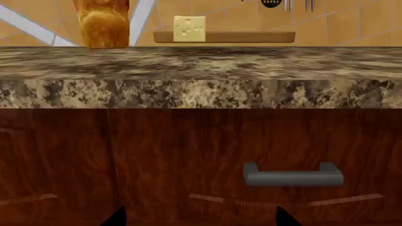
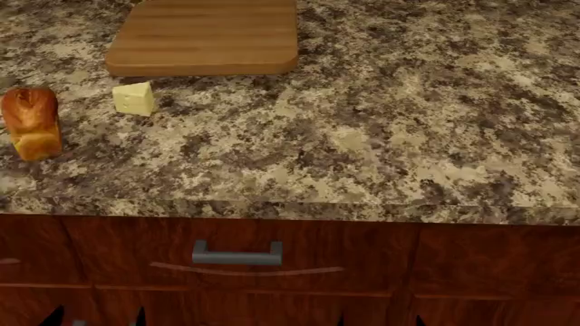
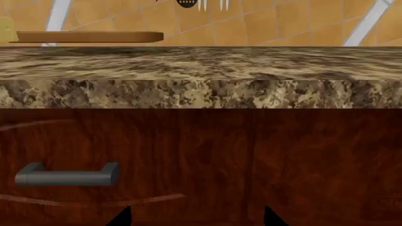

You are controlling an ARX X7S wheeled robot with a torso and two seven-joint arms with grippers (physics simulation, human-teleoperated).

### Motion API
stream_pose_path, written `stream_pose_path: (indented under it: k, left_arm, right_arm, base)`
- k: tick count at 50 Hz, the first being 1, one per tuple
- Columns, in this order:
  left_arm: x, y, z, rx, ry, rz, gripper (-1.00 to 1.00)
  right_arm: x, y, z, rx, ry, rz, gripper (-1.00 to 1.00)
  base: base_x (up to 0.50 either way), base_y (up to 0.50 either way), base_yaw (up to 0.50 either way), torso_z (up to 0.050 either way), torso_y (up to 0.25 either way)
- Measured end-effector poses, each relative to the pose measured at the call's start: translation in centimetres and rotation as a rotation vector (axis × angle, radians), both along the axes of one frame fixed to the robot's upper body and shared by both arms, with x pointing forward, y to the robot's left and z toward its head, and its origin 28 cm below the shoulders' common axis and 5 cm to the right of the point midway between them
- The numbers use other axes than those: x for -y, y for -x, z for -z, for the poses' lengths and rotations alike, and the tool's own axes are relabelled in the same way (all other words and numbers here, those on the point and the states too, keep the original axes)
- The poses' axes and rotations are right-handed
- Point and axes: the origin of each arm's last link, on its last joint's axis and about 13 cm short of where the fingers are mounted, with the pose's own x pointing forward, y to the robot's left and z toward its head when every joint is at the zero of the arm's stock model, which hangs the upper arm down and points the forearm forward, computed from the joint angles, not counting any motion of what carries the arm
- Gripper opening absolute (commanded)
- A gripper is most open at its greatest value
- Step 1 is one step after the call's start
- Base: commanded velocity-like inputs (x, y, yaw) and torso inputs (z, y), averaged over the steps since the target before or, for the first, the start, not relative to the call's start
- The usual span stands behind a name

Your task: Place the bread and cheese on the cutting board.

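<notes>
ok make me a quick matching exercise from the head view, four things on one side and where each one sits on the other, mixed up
Things:
1. bread
2. cheese
3. cutting board
4. drawer handle

Places:
A. on the dark wood front below the counter edge
B. at the back of the counter, nothing on it
C. at the far left of the counter
D. on the counter just in front of the board's near left corner

Pairs: 1-C, 2-D, 3-B, 4-A

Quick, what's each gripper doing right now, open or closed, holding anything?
Left gripper: open, holding nothing.
Right gripper: open, holding nothing.
</notes>
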Motion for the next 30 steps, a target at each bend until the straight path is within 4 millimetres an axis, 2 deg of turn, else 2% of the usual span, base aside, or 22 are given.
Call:
stream_pose_path:
  k: [30]
  left_arm:
    - [0.0, -0.15, 0.08, -0.04, -0.029, -0.02, 1.0]
  right_arm:
    - [-0.07, -0.07, -0.03, -0.012, 0.008, 0.004, 1.0]
  base:
    - [0.0, 0.0, 0.0, 0.0, 0.0]
